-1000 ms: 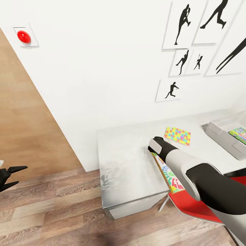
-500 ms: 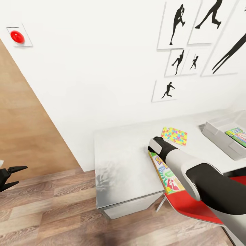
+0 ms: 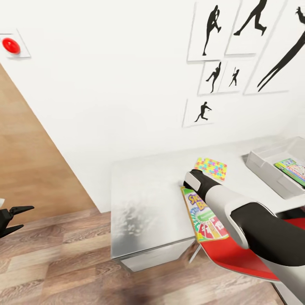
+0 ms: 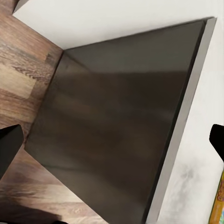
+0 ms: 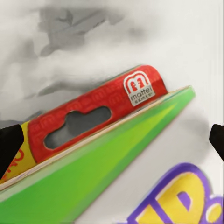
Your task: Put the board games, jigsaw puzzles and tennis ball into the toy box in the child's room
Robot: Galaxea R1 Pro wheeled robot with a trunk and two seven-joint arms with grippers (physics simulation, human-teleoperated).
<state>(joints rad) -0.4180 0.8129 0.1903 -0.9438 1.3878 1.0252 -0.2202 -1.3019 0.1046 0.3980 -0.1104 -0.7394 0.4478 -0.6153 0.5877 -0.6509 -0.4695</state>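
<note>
The red-orange-green SKIP-BO board game lies flat at the table's near edge, its end reaching out over a red chair. My right arm stretches above it. The right wrist view looks closely at its red hang tab and green edge, with my right gripper open above them. A jigsaw puzzle lies just beyond on the table. The light grey toy box stands at the right and holds a green-edged board game. My left gripper hangs open over the floor at far left.
A red chair sits under the table's front edge below my right arm. Black silhouette pictures hang on the white wall, with a red button at far left. The left wrist view faces a dark cabinet side and the wood floor.
The whole head view has slid left, so the camera has moved. More of the SKIP-BO box shows beside my right arm. Both arms keep their places in the view.
</note>
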